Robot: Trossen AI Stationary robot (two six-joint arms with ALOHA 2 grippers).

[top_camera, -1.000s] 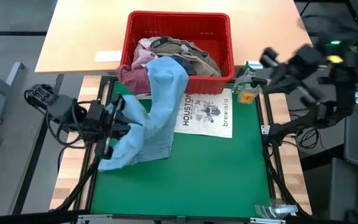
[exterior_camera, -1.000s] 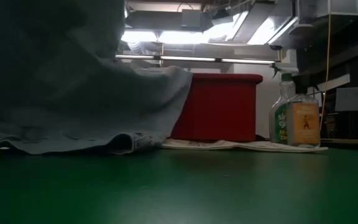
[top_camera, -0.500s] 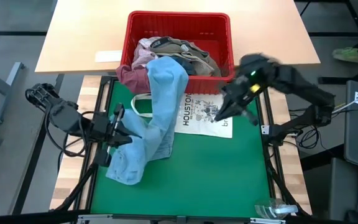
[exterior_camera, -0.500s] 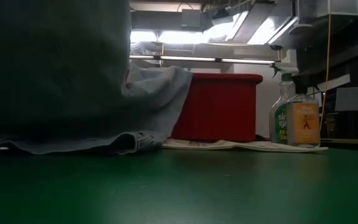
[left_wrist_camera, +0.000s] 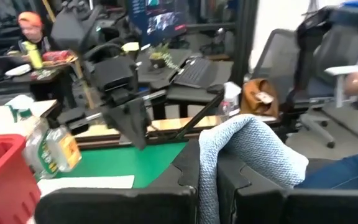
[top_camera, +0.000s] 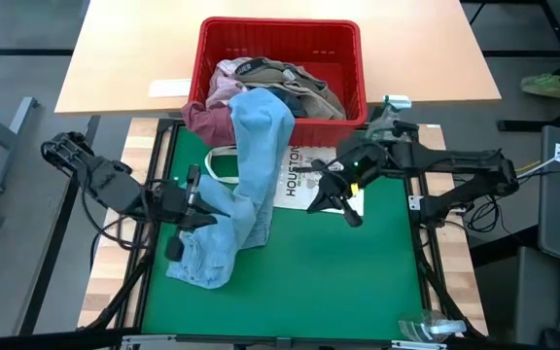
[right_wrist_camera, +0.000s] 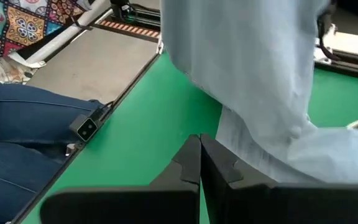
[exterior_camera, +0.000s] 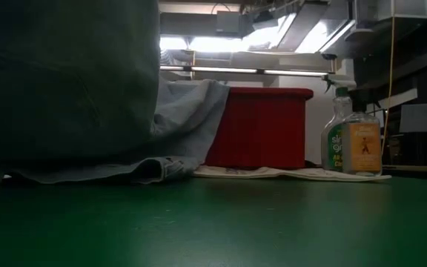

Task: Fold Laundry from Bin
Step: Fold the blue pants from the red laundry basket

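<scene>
The light blue garment [top_camera: 246,175] trails from the red bin [top_camera: 280,44] at the counter's far edge down onto the green mat [top_camera: 338,282], its lower end bunched near the left edge. The left gripper [top_camera: 194,197] has its jaws clamped on a fold of it. The right gripper [top_camera: 327,187] hovers over the tote bag [top_camera: 343,177], jaws closed and empty. The cloth looks light and limp; it would likely sag, so a hem or corner seems the better hold.

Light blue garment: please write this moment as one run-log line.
left gripper: shut on light blue garment | right gripper: shut, empty | bin: still holds laundry
</scene>
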